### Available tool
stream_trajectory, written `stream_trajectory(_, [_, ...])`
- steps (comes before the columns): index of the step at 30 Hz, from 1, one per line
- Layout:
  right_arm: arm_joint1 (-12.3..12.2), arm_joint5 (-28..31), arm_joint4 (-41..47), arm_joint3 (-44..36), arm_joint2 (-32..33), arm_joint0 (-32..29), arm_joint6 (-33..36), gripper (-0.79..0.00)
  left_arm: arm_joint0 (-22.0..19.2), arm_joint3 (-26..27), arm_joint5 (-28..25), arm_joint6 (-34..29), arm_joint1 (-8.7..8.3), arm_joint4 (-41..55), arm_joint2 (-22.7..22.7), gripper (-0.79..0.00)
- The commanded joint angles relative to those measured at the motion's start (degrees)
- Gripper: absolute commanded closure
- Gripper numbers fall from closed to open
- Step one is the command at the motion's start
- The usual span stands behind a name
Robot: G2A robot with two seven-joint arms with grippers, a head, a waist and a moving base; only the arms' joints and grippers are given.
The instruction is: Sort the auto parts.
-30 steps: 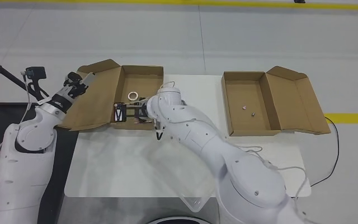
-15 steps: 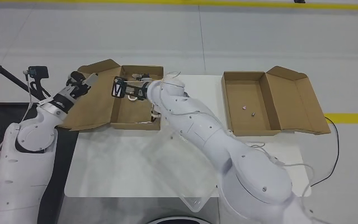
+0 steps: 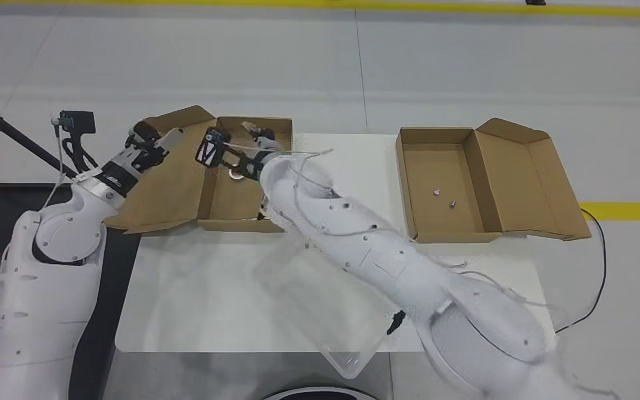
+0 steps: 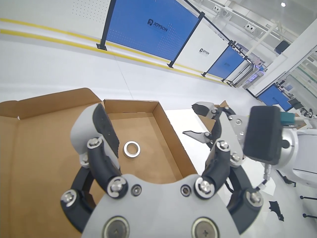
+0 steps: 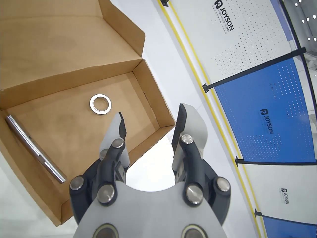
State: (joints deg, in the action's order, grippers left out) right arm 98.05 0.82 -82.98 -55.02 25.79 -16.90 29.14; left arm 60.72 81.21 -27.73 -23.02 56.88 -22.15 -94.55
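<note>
A brown cardboard box point(image 3: 215, 205) with its lid folded open lies at the table's left. Inside it are a silver ring point(image 5: 100, 104) point(image 4: 131, 149) point(image 3: 237, 172) and a shiny metal rod point(image 5: 34, 147). My right gripper point(image 5: 151, 116) point(image 3: 252, 130) hangs open and empty above the box's far corner, beyond the ring. My left gripper point(image 4: 158, 125) point(image 3: 160, 140) is open and empty over the box's open lid, with the ring ahead of its fingers. A second open box point(image 3: 410, 190) at the right holds two small parts point(image 3: 436, 189).
The right arm stretches across the white table point(image 3: 200, 290) from the front right to the left box. A small black piece point(image 3: 395, 322) lies near the table's front edge. Pale floor with yellow lines surrounds the table.
My right gripper has swung from the left box's near wall to its far end, and the arm has stretched out. The left gripper shifted slightly toward the box.
</note>
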Motion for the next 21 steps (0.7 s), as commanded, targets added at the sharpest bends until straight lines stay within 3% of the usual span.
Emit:
stream_trajectory(1, [-4.07,0.7,-4.69,-12.38,4.43,-5.32,5.35,-0.459,-0.24,-0.36,-0.16,0.13,-0.03,0.22,0.01,-0.785])
stream_trajectory(4, [-9.38,4.78,-12.24,-30.27,12.19,-15.71,12.99,-0.456,-0.48,-0.8,-0.45,0.08,-0.05,0.64,0.23,-0.785])
stream_trajectory(7, [-13.13,10.3,-18.08,-45.24,19.77,-26.49,16.98,-0.459,-0.68,-0.74,-1.18,-0.33,-0.02,0.83,1.02,-0.785])
stream_trajectory(14, [-17.25,17.67,-23.18,-65.33,32.44,-45.25,16.27,-0.474,-1.52,-0.27,-6.33,-2.54,0.08,0.12,4.49,-0.785])
stream_trajectory(16, [-17.92,20.8,-21.34,-68.65,35.22,-49.24,15.43,-0.554,-1.96,-0.54,-8.97,-3.68,0.02,-0.02,5.36,-0.785])
stream_trajectory(19, [-18.67,25.61,-16.49,-71.26,39.7,-53.41,15.33,-0.751,-2.46,-1.09,-11.62,-4.48,-0.03,0.11,6.31,-0.785])
stream_trajectory(21, [-19.08,29.79,-11.59,-71.86,42.32,-55.16,16.5,-0.785,-2.81,-1.54,-12.75,-4.8,-0.06,0.45,6.76,-0.785])
